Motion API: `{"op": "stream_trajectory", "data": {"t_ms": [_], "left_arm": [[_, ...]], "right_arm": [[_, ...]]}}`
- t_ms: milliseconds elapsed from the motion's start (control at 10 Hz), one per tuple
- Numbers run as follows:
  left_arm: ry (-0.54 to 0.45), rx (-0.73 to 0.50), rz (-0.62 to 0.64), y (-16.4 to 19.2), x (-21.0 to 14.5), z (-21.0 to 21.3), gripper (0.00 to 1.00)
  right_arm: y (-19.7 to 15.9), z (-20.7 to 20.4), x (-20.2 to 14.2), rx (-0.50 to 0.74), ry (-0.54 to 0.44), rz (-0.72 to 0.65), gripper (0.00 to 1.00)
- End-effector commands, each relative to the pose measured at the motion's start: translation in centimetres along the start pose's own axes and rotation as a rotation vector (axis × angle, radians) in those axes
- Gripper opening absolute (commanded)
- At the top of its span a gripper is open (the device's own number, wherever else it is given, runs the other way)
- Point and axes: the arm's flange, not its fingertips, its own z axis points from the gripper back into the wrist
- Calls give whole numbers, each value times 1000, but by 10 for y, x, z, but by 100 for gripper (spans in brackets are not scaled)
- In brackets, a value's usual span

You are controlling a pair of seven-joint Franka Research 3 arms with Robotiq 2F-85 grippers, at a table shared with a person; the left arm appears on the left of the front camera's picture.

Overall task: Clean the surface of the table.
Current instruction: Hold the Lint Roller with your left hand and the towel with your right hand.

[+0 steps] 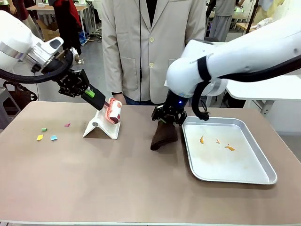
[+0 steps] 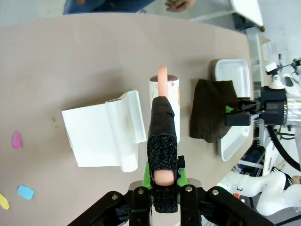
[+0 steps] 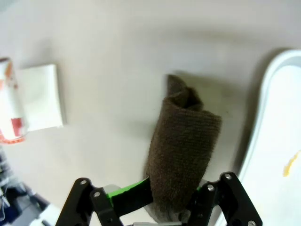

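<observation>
Front view: brown cloth in right pincer

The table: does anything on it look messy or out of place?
Yes. Small coloured paper scraps lie scattered on the table towards the robot's left side. A few orange crumbs sit in the metal tray on the right. These loose bits look like litter. Nothing appears tipped over or broken.
</observation>
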Motion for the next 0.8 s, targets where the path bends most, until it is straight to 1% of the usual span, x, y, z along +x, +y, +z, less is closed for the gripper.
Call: {"op": "stream_trajectory", "data": {"t_ms": [0,100,200,300,400,500,600,700], "left_arm": [[-58,-113,-47,0,-23,20,0],[-44,-183,-60,2,-30,32,0],[-28,-255,-82,5,-37,44,0],[-35,-311,-115,12,-45,59,0],[-36,-352,-107,22,-55,78,0],[-35,-397,-97,35,-68,100,0],[-61,-407,-35,52,-85,122,0],[-34,-451,-25,69,-101,140,0]], "right_arm": [[-41,29,-18,319,112,97,0],[-52,44,-27,433,106,178,0],[-60,59,-36,544,105,176,0],[-68,75,-50,640,98,155,0],[-79,90,-64,696,110,62,0],[-95,105,-84,769,81,60,0],[-114,117,-104,800,38,24,0],[-131,125,-117,816,7,-11,0]]}}
